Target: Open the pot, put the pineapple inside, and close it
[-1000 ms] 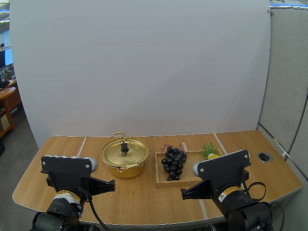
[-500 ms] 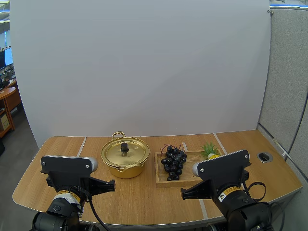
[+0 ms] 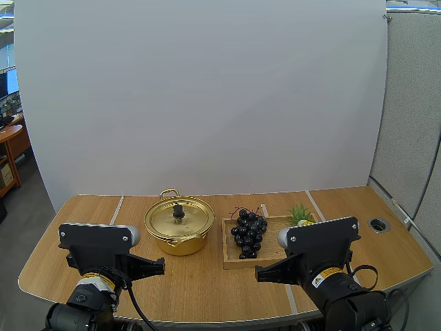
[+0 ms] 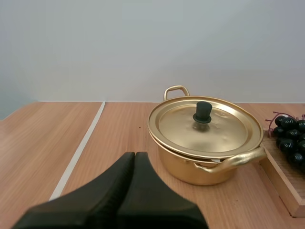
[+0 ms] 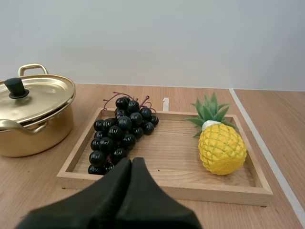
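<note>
We are holding our left gripper [image 4: 135, 155] short of the pot [image 3: 179, 226], on its near left side. Its fingers are pressing together on nothing, and it is sitting just where it was a moment ago. The pot is standing upright, with its lid [image 4: 205, 128] seated and the black knob [image 4: 202, 112] free. Just right of the pot the wooden tray [image 5: 164, 192] is lying, carrying the grapes [image 5: 119, 136] at the end nearer the pot and the pineapple [image 5: 222, 148] at the end farther from it. Our right gripper [image 5: 132, 161], fingers likewise closed together and empty, is hanging to the near right of the pot, in front of the tray. It alone has been shifting, edging slightly toward the pot over the last half second. We are judging that motion is only beginning: nothing is gripped, the lid is not yet lifted, and the whole task is lying ahead.
</note>
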### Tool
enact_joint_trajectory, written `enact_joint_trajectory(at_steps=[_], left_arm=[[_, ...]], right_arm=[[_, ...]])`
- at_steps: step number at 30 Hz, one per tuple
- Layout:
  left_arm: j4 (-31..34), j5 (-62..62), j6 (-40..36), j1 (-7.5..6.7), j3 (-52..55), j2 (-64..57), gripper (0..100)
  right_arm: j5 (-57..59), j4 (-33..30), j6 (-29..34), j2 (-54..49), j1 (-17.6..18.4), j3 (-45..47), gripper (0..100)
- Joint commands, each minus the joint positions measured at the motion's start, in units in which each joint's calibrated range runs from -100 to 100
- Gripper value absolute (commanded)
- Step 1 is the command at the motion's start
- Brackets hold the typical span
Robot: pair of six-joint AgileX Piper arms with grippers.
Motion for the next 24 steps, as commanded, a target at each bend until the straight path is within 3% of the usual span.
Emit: enact_joint_trajectory(at_steps=[1,16,24], left_arm=[[0.7,1.6,-0.2,0.17,-4.0,-0.3,0],[0.7,4.0,-0.2,0.17,-20.9,-0.3,0],[0.7,17.3,-0.2,0.17,-27.5,-0.3,0]], right_arm=[[1.5,-1.0,0.1,-0.4,-0.2,-1.9,0],[23.7,-3.6,0.1,-0.4,-0.2,-26.3,0],[43.2,-3.5,0.1,-0.4,-0.2,-36.6,0]])
